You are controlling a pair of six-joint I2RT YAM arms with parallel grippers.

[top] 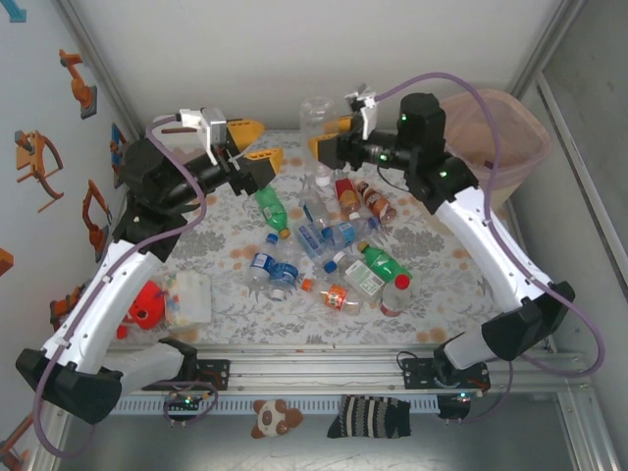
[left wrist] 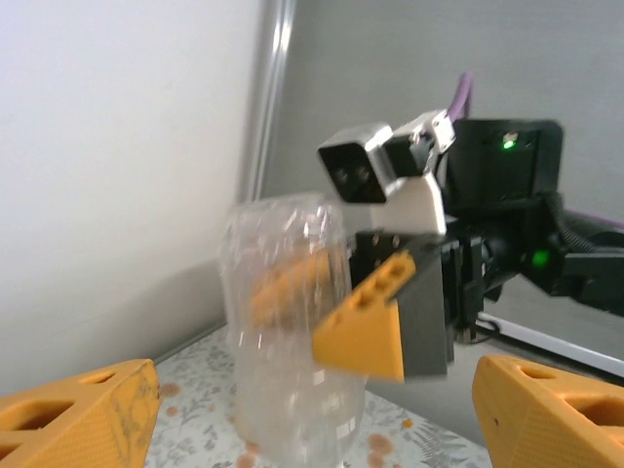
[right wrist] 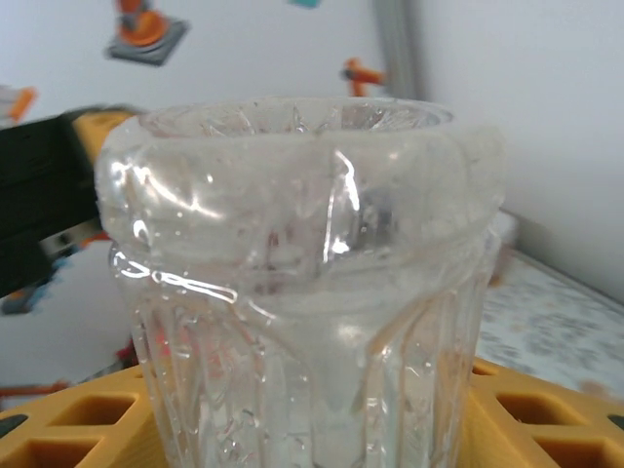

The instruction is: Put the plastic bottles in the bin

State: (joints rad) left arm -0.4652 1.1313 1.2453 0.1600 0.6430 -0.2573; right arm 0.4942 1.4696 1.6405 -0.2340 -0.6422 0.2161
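My right gripper (top: pixel 325 135) is closing on a clear plastic bottle (top: pixel 316 110) at the back of the table, left of the bin (top: pixel 496 147). In the right wrist view the bottle (right wrist: pixel 302 292) stands upright between the yellow fingers (right wrist: pixel 546 419). My left gripper (top: pixel 252 143) is open and empty, facing that bottle (left wrist: pixel 292 331) from the left; its fingers (left wrist: pixel 78 414) are apart from it. Several more bottles lie in a pile mid-table: a green one (top: pixel 267 208), red-labelled ones (top: pixel 349 193), clear blue-capped ones (top: pixel 324 237) and an orange one (top: pixel 339 295).
A clear boxy container with a red object (top: pixel 167 299) sits at the near left by the left arm. The bin stands at the far right corner against the frame post. A plush toy (top: pixel 267 417) and a striped sock (top: pixel 370 417) lie below the table's front rail.
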